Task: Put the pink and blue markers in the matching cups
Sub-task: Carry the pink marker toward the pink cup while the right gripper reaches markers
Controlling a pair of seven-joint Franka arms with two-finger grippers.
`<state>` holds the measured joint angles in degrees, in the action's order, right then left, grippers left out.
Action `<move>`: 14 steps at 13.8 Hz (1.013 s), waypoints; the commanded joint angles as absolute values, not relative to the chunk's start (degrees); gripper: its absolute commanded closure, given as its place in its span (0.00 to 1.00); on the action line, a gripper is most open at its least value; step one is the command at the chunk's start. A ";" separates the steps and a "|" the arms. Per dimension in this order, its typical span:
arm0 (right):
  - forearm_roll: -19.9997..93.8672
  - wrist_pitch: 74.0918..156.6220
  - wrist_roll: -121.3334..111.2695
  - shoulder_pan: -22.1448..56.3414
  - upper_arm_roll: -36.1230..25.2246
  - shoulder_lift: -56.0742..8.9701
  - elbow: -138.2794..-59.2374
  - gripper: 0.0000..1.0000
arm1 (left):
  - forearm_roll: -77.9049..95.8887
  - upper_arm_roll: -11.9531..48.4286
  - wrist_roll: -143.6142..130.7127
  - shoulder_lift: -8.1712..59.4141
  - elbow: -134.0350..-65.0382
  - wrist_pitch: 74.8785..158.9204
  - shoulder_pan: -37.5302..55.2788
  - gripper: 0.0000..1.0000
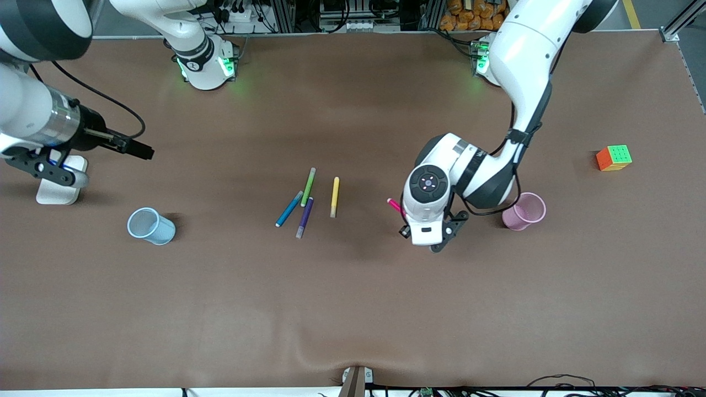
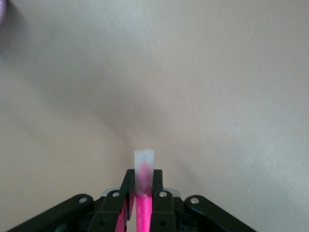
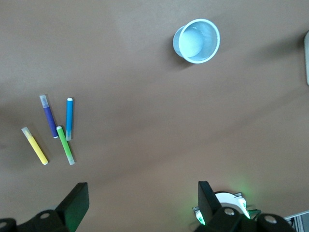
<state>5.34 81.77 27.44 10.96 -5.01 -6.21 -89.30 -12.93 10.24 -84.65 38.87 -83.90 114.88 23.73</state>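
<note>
The left gripper (image 2: 143,203) is clamped on the slim magenta-pink marker (image 2: 143,186), aloft beside the pale pink mesh cup (image 1: 524,211). The right gripper (image 3: 143,203) waits spread wide, empty. Well apart from that cup lie the bright blue marker (image 1: 289,209) and light blue mesh cup (image 1: 150,225).

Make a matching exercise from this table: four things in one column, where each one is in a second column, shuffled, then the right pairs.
Things:
1. pink marker
2. blue marker
3. pink cup
4. blue cup

Places:
A. standing toward the right arm's end of the table
B. clamped in the shut left gripper, off the table
C. lying beside the purple marker
D. standing toward the left arm's end of the table

Pairs: 1-B, 2-C, 3-D, 4-A
</note>
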 commanded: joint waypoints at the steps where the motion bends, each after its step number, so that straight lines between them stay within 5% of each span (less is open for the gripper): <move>1: 7.20 83.40 28.39 11.08 -5.19 -9.65 -89.03 0.00 | -17.57 10.28 -84.11 36.21 -85.69 111.72 22.24 1.00; 6: 10.72 84.72 29.17 11.16 -5.27 -13.00 -89.38 0.00 | -25.13 10.28 -84.11 34.63 -86.92 107.84 18.82 1.00; 14: 13.45 98.50 35.13 17.39 -5.27 -21.36 -94.73 0.00 | -39.71 10.28 -85.95 30.06 -91.04 96.33 15.04 1.00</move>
<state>12.65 95.51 31.90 15.42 -4.91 -22.44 -91.67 -36.30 10.07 -84.63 32.89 -86.87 97.53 16.08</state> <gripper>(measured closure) 0.000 0.824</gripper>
